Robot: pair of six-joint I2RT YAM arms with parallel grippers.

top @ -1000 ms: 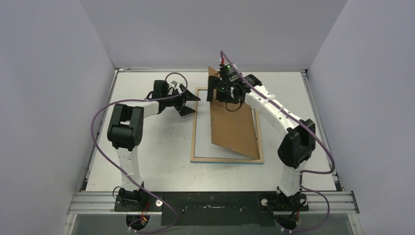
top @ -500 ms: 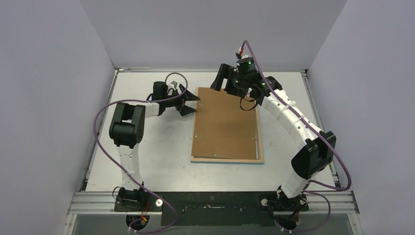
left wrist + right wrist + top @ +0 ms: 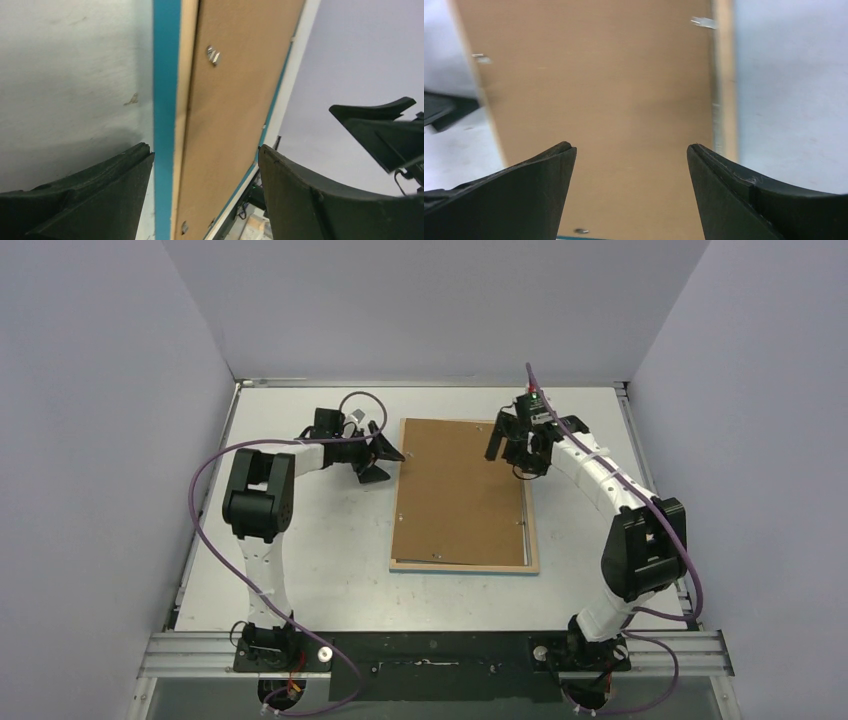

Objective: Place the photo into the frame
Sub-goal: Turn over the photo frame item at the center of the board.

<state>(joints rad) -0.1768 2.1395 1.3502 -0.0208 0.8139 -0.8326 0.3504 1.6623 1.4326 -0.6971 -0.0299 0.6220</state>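
Observation:
The frame (image 3: pixel 465 567) lies face down mid-table, its light wood back up and its blue edge (image 3: pixel 162 125) showing in the left wrist view. A plain brown backing board (image 3: pixel 460 490) lies flat inside it and covers the opening. The photo is hidden. My left gripper (image 3: pixel 393 462) is open at the frame's far left edge, one finger (image 3: pixel 100 195) over the table and the other over the board. My right gripper (image 3: pixel 505 450) hovers open above the board's far right part (image 3: pixel 599 90), holding nothing.
Small metal tabs (image 3: pixel 702 21) sit on the backing board, near its edges. Bare white table (image 3: pixel 300 540) surrounds the frame, bounded by grey walls at the back and both sides. My right gripper's fingers (image 3: pixel 380 130) show beyond the frame in the left wrist view.
The backing board, held tilted up by my right gripper a second ago, now lies flat in the frame. My right gripper has let go and moved right. The left arm barely moved.

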